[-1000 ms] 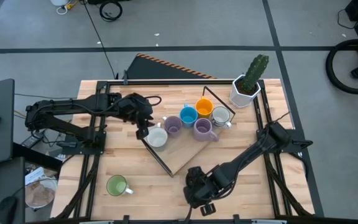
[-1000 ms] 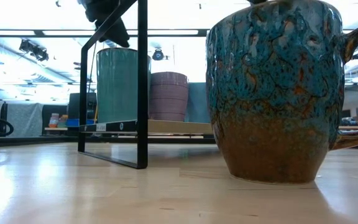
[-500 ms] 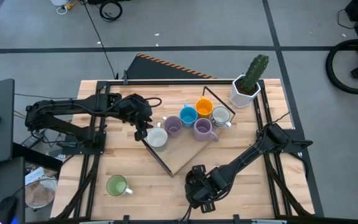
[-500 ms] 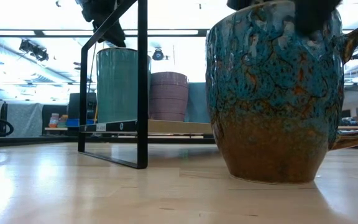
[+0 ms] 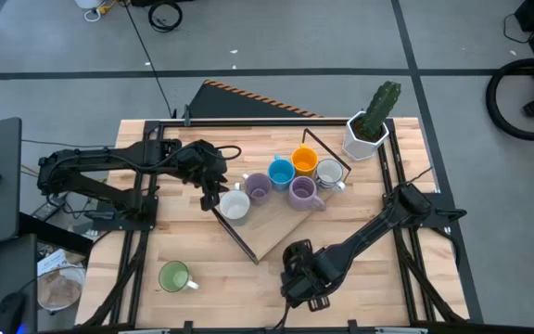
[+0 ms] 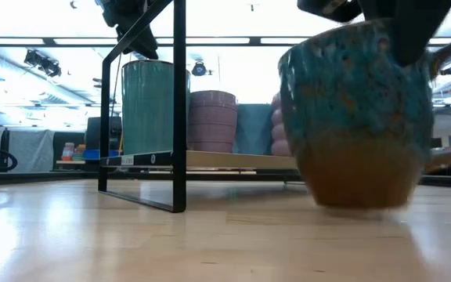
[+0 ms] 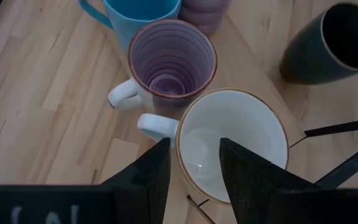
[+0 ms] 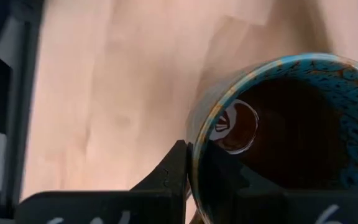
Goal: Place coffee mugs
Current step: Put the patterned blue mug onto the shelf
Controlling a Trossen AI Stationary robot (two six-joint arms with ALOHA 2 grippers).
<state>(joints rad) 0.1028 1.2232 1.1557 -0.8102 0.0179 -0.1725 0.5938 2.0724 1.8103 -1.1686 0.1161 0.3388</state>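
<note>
A blue-and-brown glazed coffee mug [image 6: 356, 117] is near the table's front edge, with my right gripper [image 8: 194, 165] shut on its rim; in the high view the gripper [image 5: 306, 283] hides it. Several mugs stand on a wooden board [image 5: 272, 232]: white [image 5: 235, 206], lilac [image 5: 257, 188], blue [image 5: 281, 172], orange [image 5: 304, 160], purple [image 5: 302, 192], silvery [image 5: 329, 173]. A green mug [image 5: 174, 276] stands at the near left. My left gripper [image 7: 194, 171] is open over the white mug [image 7: 235, 143], one finger outside its rim and one over its inside, beside the handle [image 7: 157, 126]. My right gripper pinches the mug's rim [image 8: 197, 134], one finger inside the mug and one outside on the wall. The fingers [image 6: 409, 31] come from above, pointing down, on the side near the handle [image 6: 449, 55]. The mug stays upright; I cannot tell whether its base is clear of the table.
A black wire frame [image 6: 179, 102] stands around the board. A white faceted pot with a cactus [image 5: 367, 130] is at the far right corner. Bare wood lies between the green mug and my right gripper.
My right gripper has come down onto the glazed mug, taken hold of its rim and moved toward the table's far edge. The mug has gone with it, away from the front edge, still upright.
</note>
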